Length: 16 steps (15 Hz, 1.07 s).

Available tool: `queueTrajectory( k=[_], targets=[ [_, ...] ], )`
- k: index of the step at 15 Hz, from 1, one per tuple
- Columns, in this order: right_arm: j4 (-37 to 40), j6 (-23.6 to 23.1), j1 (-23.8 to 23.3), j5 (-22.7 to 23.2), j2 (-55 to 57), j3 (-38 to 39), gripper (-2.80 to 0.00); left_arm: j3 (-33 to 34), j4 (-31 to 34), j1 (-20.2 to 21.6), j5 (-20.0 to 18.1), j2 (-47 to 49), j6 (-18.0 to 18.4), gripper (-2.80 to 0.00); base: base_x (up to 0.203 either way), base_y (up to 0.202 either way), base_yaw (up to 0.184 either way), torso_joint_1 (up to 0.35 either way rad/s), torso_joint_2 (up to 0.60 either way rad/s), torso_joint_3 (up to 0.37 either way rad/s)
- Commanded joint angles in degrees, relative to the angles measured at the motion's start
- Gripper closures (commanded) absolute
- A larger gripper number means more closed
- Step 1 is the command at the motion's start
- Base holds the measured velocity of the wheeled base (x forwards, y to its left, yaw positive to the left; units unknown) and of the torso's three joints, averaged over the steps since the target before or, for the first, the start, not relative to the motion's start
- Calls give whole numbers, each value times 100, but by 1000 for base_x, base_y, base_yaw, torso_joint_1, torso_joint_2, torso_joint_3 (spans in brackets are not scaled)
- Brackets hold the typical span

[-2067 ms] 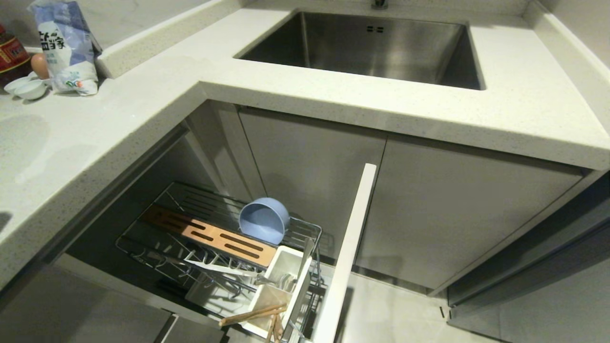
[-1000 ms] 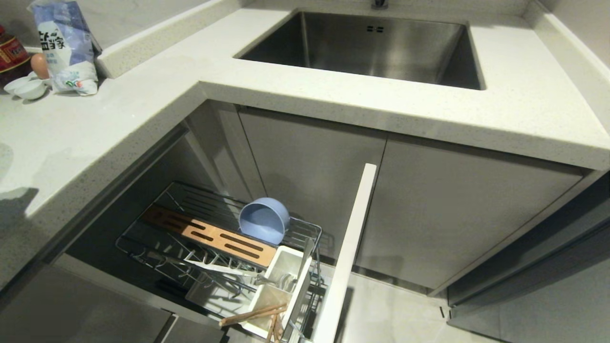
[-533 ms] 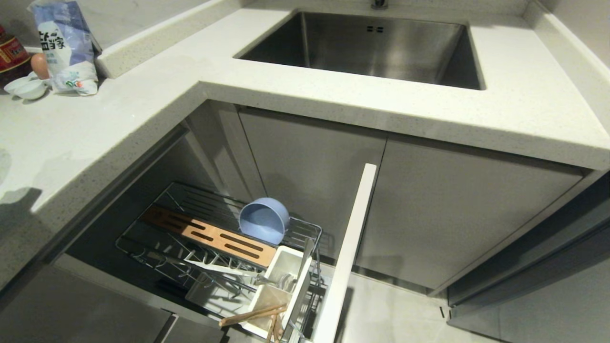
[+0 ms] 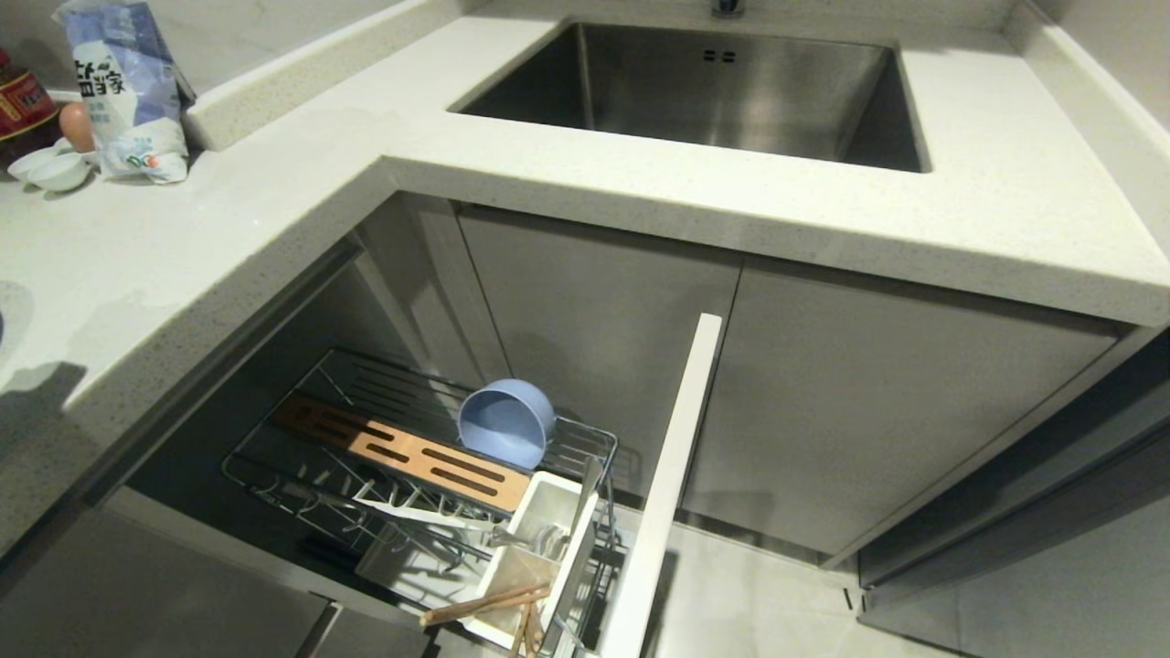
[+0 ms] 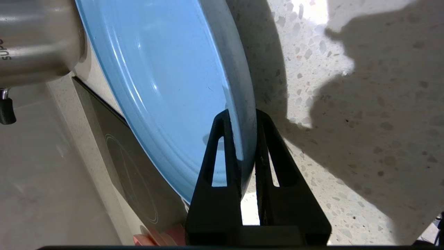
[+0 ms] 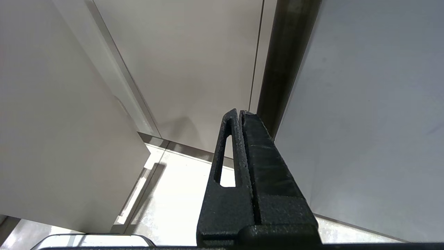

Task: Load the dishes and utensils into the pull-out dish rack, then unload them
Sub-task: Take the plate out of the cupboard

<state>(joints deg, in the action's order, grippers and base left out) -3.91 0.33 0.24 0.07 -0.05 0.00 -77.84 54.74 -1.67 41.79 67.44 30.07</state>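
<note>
A speckled table (image 4: 640, 201) is wrapping around a steel sink (image 4: 713, 82), and below it the rack (image 4: 411, 457) is standing pulled out, bowl (image 4: 505, 423) propped inside, chopsticks (image 4: 484, 603) poking from the caddy (image 4: 539, 539). Off to the side, the left gripper (image 5: 242, 121) is pinching the plate (image 5: 166, 86) by its rim, jaws clamped on the edge, tilting it above the table beside a pot (image 5: 34, 38), presumably to set it down there. The right gripper (image 6: 239, 114) is hanging idle by the cabinets, jaws together.

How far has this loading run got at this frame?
Done: bowl on its side in the pull-out dish rack; chopsticks and spoon in its caddy. In hand: left gripper, jaws clamped on the plate rim above the countertop. Left: racking the plate, then unloading. Right gripper idle, shut.
</note>
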Motion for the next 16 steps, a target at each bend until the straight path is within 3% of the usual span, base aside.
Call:
queueTrajectory(
  k=[1,5,8,12,16],
  targets=[
    [-4,2,2,1,-4,132,0,5,55,-9,22,-64,16,-280,0,0,0,0,0,0],
    [-4,2,2,1,-4,132,0,-47,-23,-44,-73,-91,-28,-280,0,0,0,0,0,0],
    [-4,2,2,1,-4,132,0,-160,-137,-112,-413,-182,-204,-280,0,0,0,0,0,0],
    [-4,2,2,1,-4,132,0,-327,-345,-452,-2018,-487,-909,-280,0,0,0,0,0,0],
    [-4,2,2,1,-4,132,0,-282,-1680,-685,-3754,-960,-2164,-280,0,0,0,0,0,0]
  ],
)
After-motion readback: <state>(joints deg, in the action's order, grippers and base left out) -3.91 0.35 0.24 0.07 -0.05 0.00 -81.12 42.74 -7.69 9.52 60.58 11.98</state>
